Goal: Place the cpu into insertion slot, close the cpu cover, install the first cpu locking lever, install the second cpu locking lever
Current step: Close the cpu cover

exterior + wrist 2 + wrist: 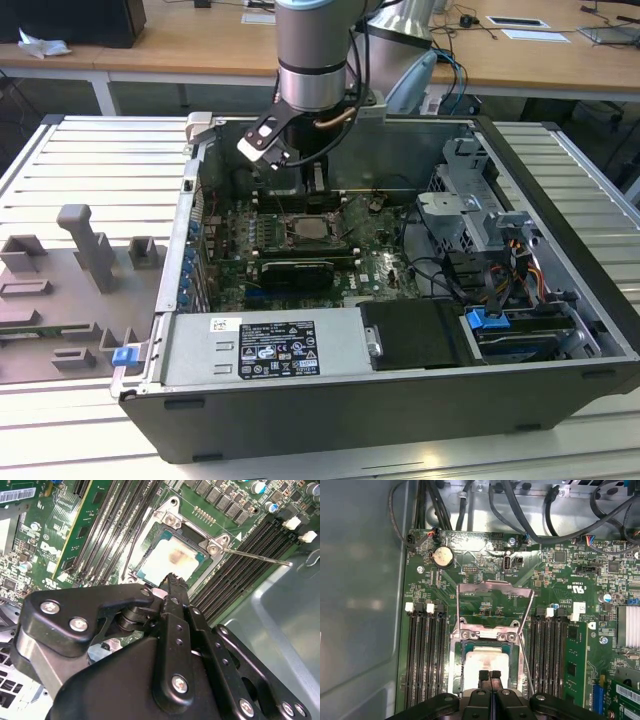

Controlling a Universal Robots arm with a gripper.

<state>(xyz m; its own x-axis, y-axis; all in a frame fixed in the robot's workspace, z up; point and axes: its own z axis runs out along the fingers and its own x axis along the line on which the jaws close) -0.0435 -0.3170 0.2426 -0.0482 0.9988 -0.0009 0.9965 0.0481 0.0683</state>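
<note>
At the centre of the exterior view the cpu (308,228) lies seated in the insertion slot (454,672). The pincer (490,676) is pressed together, empty, just above it. Placing looks done, but the cpu cover (492,585) stands flipped open and the thin lever (255,556) is unlatched, so closing the cover is the step in hand.

A lab: wooden desks (200,45) behind a slatted workbench (90,160).

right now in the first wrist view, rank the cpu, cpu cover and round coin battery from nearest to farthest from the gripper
1. cpu, lying flat directly under the tips of the gripper.
2. cpu cover, raised open just past the cpu.
3. coin battery, farthest, well beyond the cover.
</note>
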